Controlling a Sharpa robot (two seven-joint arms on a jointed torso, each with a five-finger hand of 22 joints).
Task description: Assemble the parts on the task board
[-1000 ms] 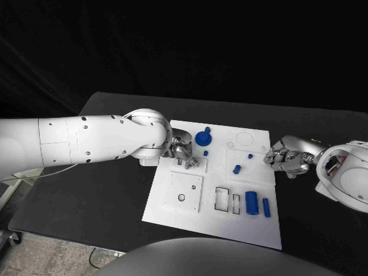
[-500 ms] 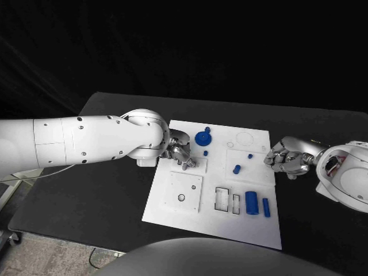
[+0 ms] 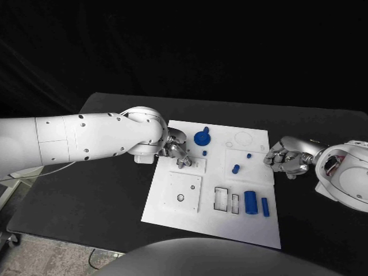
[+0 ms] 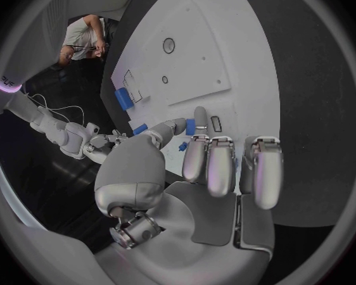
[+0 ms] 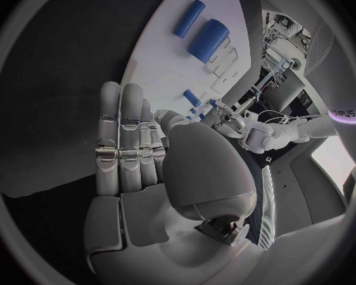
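The white rectangular task board [image 3: 188,201] lies on the black worktop [image 3: 93,195]. The left hand [image 3: 177,150] hovers over the board's left edge, thumb and index finger pinching a small blue part; a blue round part [image 3: 202,137] sits just beyond them. The right hand [image 3: 285,158] hovers at the board's right edge, fingers [image 5: 127,145] straight, empty; a small blue peg [image 3: 236,169] lies nearby.

A: Where does the task board [image 3: 176,207] lie?
B: Mid-bench [image 3: 93,201], with the left robot hand [image 3: 177,150] over its left edge and the right robot hand [image 3: 283,159] at its right edge.
A: The parts?
B: Round part [image 3: 202,137] at the far end; large cylinder [image 3: 251,202] beside small cylinder [image 3: 266,207] at the near right.
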